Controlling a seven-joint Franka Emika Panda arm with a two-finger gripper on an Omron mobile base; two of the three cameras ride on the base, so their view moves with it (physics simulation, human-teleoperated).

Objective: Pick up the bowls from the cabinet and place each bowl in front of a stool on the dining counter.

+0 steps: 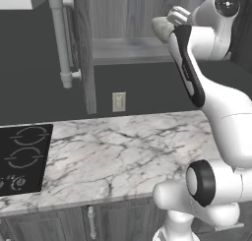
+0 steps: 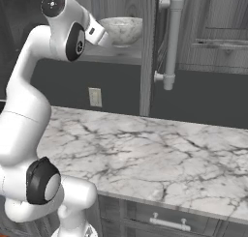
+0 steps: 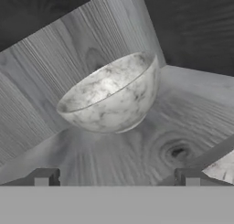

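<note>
- Now the marbled bowl (image 3: 112,97) sits on the cabinet (image 2: 145,52) shelf, set back from its front edge.
- Gripper (image 3: 116,177) jaws wide apart, just short of the bowl, nothing held.
- Risk: a finger may nudge the rim, pushing the bowl deeper inside.

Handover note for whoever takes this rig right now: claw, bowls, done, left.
Claw: open, holding nothing, aimed at the marbled bowl and short of it.
Marbled bowl: upright on the shelf of the open cabinet, above the marble worktop with the cooktop.
Done: no bowl out of the cabinet that I can see.
Left: grasp this bowl, carry it to the dining counter, set it before a stool; then the other bowl.
</note>
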